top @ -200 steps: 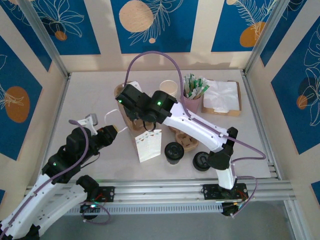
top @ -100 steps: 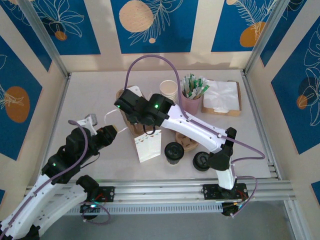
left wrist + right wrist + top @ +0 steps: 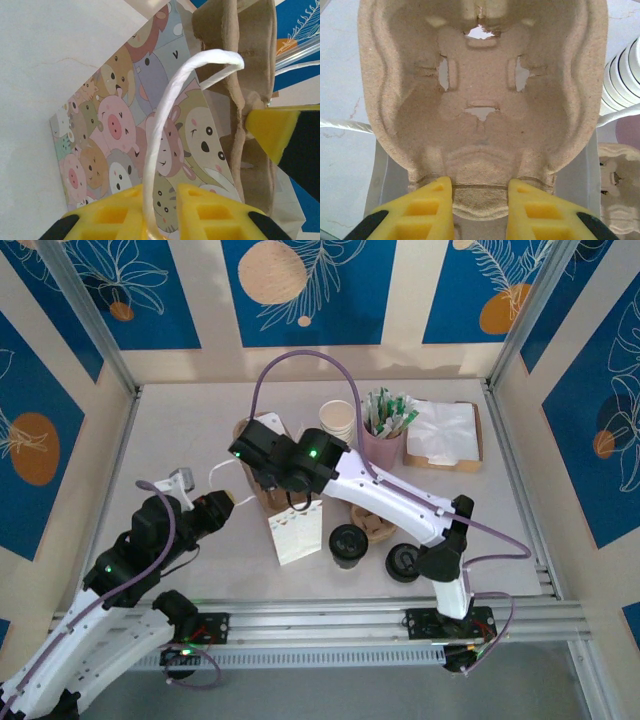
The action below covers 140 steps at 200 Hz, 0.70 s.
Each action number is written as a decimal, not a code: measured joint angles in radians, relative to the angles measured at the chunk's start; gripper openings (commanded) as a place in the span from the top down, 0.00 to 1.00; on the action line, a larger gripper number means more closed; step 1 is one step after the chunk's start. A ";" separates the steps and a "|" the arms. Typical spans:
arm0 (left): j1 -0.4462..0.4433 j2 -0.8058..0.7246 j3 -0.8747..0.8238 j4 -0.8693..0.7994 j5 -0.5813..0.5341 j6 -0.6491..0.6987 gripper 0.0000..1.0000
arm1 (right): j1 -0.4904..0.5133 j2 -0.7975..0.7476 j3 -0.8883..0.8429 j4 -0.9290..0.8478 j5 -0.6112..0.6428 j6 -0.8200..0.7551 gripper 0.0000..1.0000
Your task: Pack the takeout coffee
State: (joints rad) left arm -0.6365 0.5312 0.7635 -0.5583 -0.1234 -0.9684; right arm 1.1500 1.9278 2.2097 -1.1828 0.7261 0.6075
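Left wrist view: white bag handle [image 3: 167, 120] in left gripper [image 3: 159, 196]; overhead, takeout coffee [image 3: 348, 543].

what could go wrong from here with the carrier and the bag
The right gripper pinches the pulp carrier only by its narrow middle, so it may tilt or snag on the bag. The left gripper holds just the thin white handle; if that slips, the bag could sag shut.

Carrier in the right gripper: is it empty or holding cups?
Empty, as far as shown: the carrier pinched by the right gripper shows bare cardboard pockets, no cup.
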 measured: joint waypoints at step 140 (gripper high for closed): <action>0.000 0.000 -0.005 -0.003 -0.001 -0.003 0.78 | 0.009 -0.017 0.008 -0.087 -0.031 0.000 0.75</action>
State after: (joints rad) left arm -0.6365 0.5308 0.7589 -0.5617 -0.1246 -0.9718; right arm 1.1591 1.9110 2.2177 -1.2697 0.6952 0.6075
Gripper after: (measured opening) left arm 0.215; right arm 0.256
